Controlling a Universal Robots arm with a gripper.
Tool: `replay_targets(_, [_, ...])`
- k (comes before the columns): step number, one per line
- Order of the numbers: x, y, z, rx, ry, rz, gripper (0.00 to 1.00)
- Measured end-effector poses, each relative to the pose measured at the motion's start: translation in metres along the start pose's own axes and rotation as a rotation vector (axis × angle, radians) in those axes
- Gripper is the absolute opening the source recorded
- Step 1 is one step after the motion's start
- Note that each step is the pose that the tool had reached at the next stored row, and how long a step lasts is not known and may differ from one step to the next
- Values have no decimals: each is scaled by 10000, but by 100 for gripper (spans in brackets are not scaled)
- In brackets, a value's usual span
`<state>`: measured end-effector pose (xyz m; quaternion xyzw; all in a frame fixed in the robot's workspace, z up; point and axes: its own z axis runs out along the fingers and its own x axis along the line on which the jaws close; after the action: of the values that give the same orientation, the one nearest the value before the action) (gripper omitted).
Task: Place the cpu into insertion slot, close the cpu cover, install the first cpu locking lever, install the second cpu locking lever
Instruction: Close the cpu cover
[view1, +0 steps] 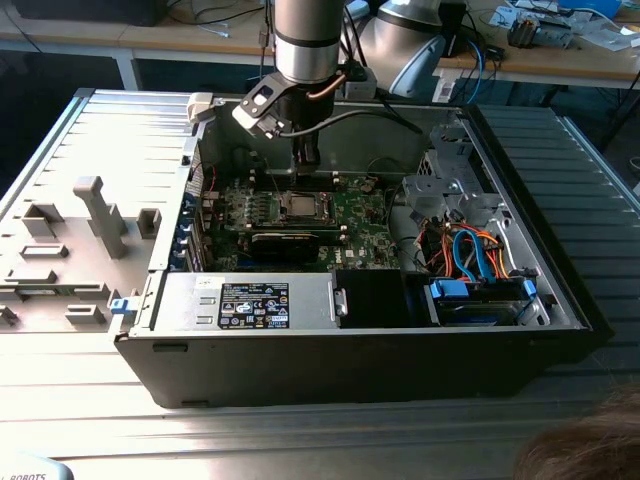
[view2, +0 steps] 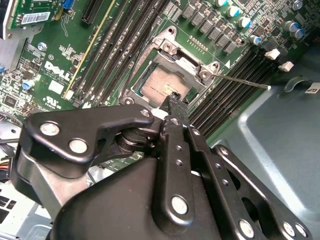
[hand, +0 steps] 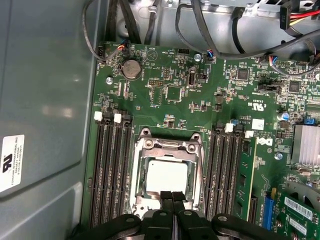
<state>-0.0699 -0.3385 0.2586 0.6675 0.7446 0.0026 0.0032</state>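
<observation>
The cpu (hand: 166, 176) lies flat in the insertion slot (view2: 139, 82) on the green board, its pale metal top showing in both wrist views. The grey cpu cover (hand: 169, 147) lies down around it, framing the chip in its window. A thin lever rod (view2: 245, 81) sticks out from one corner of the socket over the memory slots. My gripper (hand: 172, 196) is shut and holds nothing, its fingertips together at the socket's edge just above the chip (view2: 162, 85). In the exterior view the gripper (view1: 305, 157) hangs over the socket (view1: 299, 207).
Black memory slots (hand: 110, 170) flank the socket on both sides. A long black card (view1: 285, 243) lies just in front of it. A drive cage with orange and blue cables (view1: 475, 255) fills the exterior view's right. The case wall (hand: 45, 100) stands close by.
</observation>
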Motion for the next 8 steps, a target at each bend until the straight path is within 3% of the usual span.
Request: replay_targets(8, [0, 0, 0, -1, 1, -144, 11])
